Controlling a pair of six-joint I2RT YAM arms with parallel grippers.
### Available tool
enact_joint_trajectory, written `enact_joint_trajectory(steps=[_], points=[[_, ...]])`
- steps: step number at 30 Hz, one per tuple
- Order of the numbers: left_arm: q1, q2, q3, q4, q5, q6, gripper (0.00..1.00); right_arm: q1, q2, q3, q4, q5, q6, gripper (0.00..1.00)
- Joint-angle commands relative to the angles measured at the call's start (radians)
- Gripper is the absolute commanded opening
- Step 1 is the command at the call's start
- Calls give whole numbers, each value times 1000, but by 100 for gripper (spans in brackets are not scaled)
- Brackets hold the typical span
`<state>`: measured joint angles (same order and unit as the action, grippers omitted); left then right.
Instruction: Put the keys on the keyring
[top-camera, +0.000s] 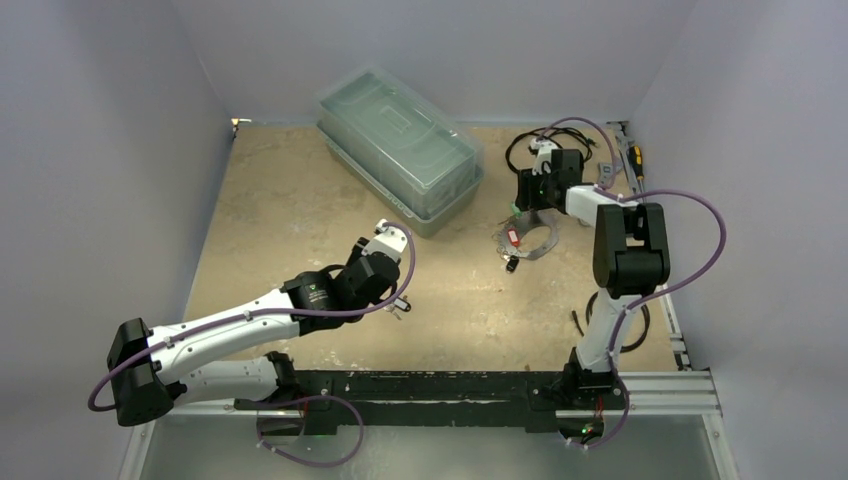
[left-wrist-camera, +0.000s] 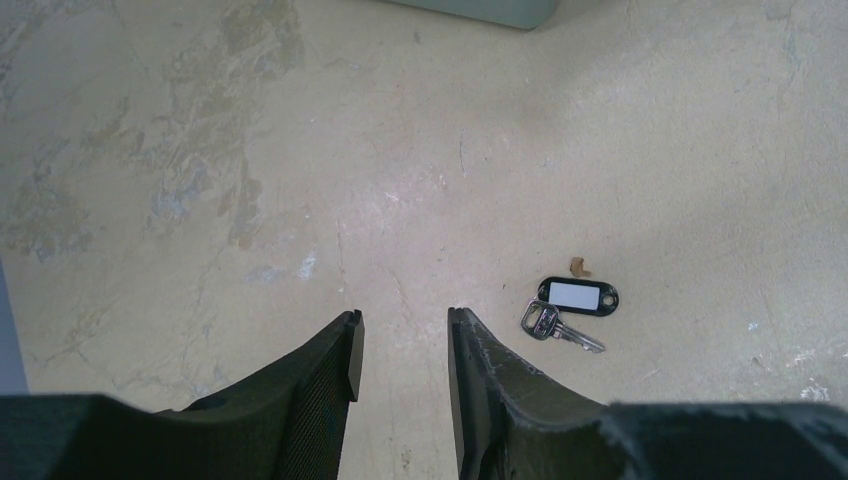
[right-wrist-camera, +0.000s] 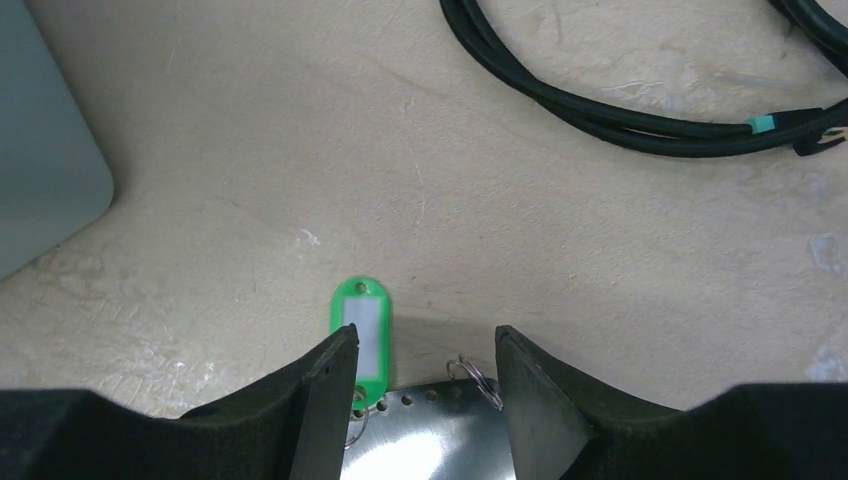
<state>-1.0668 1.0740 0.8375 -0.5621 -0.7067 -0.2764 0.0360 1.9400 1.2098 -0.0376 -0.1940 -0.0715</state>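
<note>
A silver key (left-wrist-camera: 555, 327) with a black tag (left-wrist-camera: 578, 296) lies flat on the table, just right of my left gripper (left-wrist-camera: 404, 318). That gripper stands open over bare table with nothing between its fingers. The keyring (right-wrist-camera: 430, 440), a shiny flat plate with holes along its rim, lies under my right gripper (right-wrist-camera: 426, 335). A green tag (right-wrist-camera: 360, 325) hangs from one hole beside the left finger, and a small wire ring (right-wrist-camera: 475, 378) sits by the right finger. The right jaws are apart, either side of the plate's rim. From above, the keyring (top-camera: 540, 243) also carries a red tag (top-camera: 514, 237).
A clear lidded plastic box (top-camera: 400, 150) stands at the back centre; its corner (right-wrist-camera: 40, 200) shows left of my right gripper. A coiled black cable (right-wrist-camera: 620, 110) lies just beyond the keyring. Tools (top-camera: 632, 160) rest along the right edge.
</note>
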Motion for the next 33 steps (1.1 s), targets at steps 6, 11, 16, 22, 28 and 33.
enact_joint_trajectory(steps=[6,11,16,22,28,33], points=[[8,1,6,30,-5,11,35,-19,-12,57,-37,-38,-58,55],[8,-7,3,31,-12,15,34,-33,-19,39,-30,-20,-47,48],[8,-10,1,34,-14,16,33,-33,-22,34,-33,-10,-45,37],[9,2,3,33,-16,19,32,-34,-20,28,-46,3,-47,27],[9,7,5,35,-17,20,32,-33,-23,23,-61,2,-48,20],[10,7,6,35,-18,22,31,-33,-26,22,-75,14,-50,20]])
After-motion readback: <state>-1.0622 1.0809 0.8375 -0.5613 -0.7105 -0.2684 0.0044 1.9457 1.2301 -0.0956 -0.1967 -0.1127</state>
